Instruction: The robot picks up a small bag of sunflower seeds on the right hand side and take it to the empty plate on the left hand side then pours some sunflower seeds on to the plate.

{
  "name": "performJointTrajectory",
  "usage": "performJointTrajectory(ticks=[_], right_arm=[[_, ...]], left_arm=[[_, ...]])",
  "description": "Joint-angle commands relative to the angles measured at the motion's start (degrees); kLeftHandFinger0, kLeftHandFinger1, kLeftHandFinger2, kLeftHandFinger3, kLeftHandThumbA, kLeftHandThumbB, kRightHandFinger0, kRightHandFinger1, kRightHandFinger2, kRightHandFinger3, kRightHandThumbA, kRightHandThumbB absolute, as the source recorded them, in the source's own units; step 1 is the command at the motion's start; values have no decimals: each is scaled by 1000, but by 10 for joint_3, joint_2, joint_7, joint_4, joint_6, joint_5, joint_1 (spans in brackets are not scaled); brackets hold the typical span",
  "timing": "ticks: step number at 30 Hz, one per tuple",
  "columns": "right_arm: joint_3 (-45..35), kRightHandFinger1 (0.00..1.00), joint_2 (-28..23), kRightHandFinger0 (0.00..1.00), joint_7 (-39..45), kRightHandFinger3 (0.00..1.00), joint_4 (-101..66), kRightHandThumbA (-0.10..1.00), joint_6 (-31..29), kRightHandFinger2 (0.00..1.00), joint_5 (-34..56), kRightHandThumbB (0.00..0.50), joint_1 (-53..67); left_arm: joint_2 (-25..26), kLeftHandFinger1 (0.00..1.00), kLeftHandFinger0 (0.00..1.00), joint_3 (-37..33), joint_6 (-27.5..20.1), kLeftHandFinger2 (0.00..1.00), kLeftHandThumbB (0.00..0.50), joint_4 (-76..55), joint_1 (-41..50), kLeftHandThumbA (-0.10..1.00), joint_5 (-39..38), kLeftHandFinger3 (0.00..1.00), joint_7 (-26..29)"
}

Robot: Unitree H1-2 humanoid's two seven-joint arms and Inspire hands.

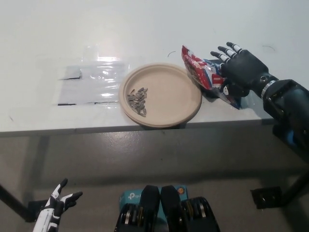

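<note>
Head view, from left to right: the white left hand (57, 210) rests low at the near left, below the counter's edge and well apart from everything on it, fingers spread and holding nothing. On the white counter (58, 34) a clear plastic sheet (91, 82) lies flat with glare on it, just left of the plate (166, 94). The plate sits at the near edge of the counter and already carries a small heap of sunflower seeds (137, 100) on its left side, the rest of it bare. At the plate's far right rim lies the red, white and blue bag of sunflower seeds (203, 72), its open end resting over or touching the rim and its body down on the counter to the right. The black right hand (239, 67) sits over the bag's right end with fingers (222, 52) fanned apart and gripping nothing; whether the palm touches the bag cannot be told. Judging by the seeds on the plate and the bag lying loose, the pouring step looks done and the step in hand is the release. The next move, as I read it, calls for lifting the right hand straight up and away to the right, clear of the bag so the bag is not dragged or tipped, which could spill more seeds onto the plate or counter.
</note>
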Motion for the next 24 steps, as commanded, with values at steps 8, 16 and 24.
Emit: performJointTrajectory(ticks=[8, 16, 24], right_arm=[[-59, 1000, -54, 1000, 475, 1000, -277, 798, 103, 1000, 173, 500, 41], [-55, 1000, -99, 1000, 616, 1000, -529, 785, 193, 1000, 286, 500, 76], [-56, 1000, -124, 1000, 672, 1000, -609, 780, 235, 1000, 318, 500, 86]], left_arm=[[12, 828, 890, 6, -17, 773, 93, -22, 1, 1000, -2, 1000, -3], [16, 837, 889, 9, -8, 781, 111, -26, -6, 1000, -20, 1000, -10], [14, 854, 914, 10, 2, 787, 133, -31, -3, 1000, -28, 1000, -11]])
